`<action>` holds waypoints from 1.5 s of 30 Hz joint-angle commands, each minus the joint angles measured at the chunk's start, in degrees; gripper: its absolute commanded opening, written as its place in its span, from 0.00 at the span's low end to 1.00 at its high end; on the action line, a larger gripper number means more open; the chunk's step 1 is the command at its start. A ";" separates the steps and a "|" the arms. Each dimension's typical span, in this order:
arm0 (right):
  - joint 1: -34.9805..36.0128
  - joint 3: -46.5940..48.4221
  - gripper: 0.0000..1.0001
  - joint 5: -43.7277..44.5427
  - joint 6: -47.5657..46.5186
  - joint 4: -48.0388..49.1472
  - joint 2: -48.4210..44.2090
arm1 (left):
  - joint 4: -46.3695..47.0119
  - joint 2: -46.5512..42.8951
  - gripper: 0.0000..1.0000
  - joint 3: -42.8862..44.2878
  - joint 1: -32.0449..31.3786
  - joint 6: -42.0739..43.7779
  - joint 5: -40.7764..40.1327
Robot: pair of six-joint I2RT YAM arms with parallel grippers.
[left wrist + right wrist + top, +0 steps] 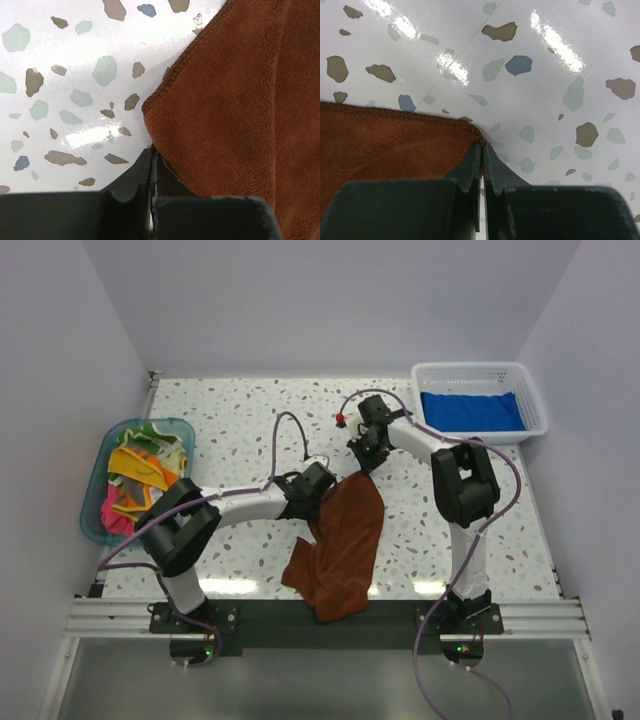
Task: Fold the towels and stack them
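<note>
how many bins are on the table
2: a teal tub at the left edge with colourful towels, a white basket at the far right corner with a blue towel.

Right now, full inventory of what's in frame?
rust brown towel: one, rust brown, mid-table, trailing over the near edge
blue towel: one, royal blue, flat in the basket
mixed towels: a heap, count unclear, yellow, orange, green and pink, in the tub
basket: one, white mesh, far right corner of the table
tub: one, translucent teal, left edge of the table
table: one, white with coloured speckles
left gripper: one, black, shut on the rust brown towel's left edge
right gripper: one, black, shut on the rust brown towel's far corner
</note>
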 commanded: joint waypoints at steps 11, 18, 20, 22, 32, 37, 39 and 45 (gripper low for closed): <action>-2.87 4.23 0.00 5.91 7.70 0.88 -8.97 | -11.84 -8.44 0.00 8.82 8.08 8.28 -14.52; -3.40 21.63 0.00 8.47 12.10 0.18 -14.59 | -15.27 -10.55 0.00 32.02 17.21 20.60 -21.93; -3.40 27.06 0.00 8.47 12.37 0.79 -15.65 | -14.31 -10.90 0.00 40.17 18.10 26.37 -21.76; -3.40 30.07 0.00 8.47 12.46 2.71 -17.31 | -11.08 -11.60 0.00 46.07 18.54 29.91 -22.46; -3.40 32.83 0.00 6.63 9.21 9.84 -28.63 | -2.97 -19.85 0.00 53.85 18.81 41.17 -20.55; -3.40 22.98 0.00 1.62 6.39 12.65 -39.89 | -1.30 -31.78 0.00 46.57 18.63 41.88 -12.20; -3.40 19.81 0.00 -0.83 5.52 12.92 -44.80 | -1.30 -34.88 0.00 45.32 18.63 42.06 -7.89; -3.40 21.73 0.00 -4.27 4.81 9.24 -50.28 | -4.62 -41.49 0.00 47.33 18.72 41.53 0.29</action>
